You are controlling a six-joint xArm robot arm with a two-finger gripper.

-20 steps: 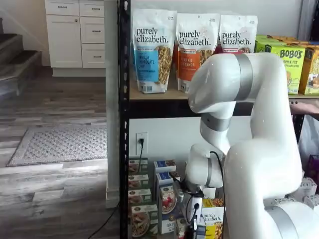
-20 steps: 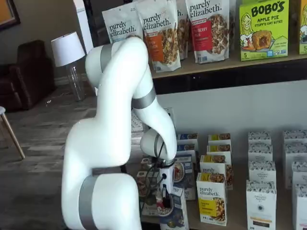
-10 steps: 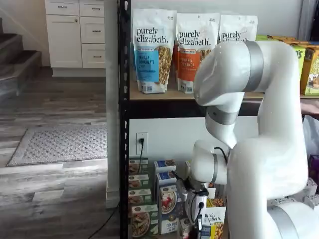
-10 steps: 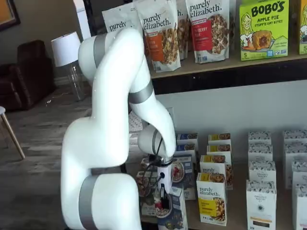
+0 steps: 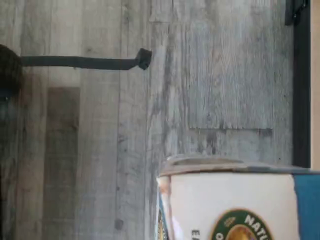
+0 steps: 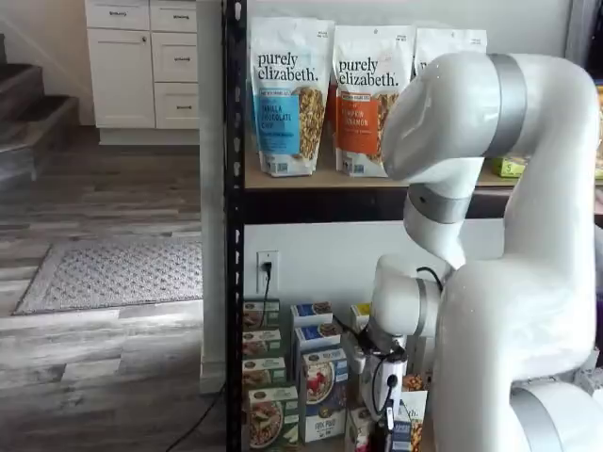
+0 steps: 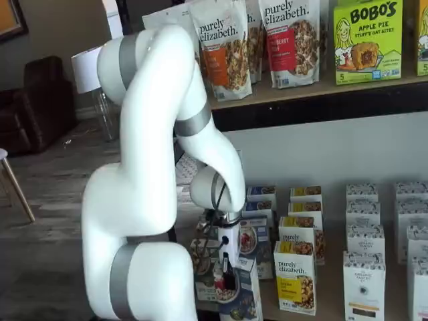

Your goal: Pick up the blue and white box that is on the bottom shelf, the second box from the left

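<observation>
Shelf views both show our gripper (image 7: pixel 225 281) low in front of the rack, its white body hanging under the arm's wrist joint and its black fingers (image 7: pixel 228 275) pressed together on the top of the blue and white box (image 7: pixel 237 299). We read the jaws as clamped on that box, which hangs directly below them at six o'clock and sits out in front of the other boxes, clear of its row.

At about nine o'clock from the gripper in a shelf view, the green-fronted boxes (image 6: pixel 267 414) stand in a column at the rack's black post (image 6: pixel 234 226). Next to them another blue-fronted box (image 6: pixel 323 394) stands upright on the bottom shelf (image 7: pixel 334 294). Around three o'clock in a shelf view stands a yellow-fronted box (image 7: pixel 295 277).

From the wrist view we see the held box's white top band close up, with grey wood flooring (image 5: pixel 100 150) beyond it and a dark cable (image 5: pixel 80 62) lying across the planks.
</observation>
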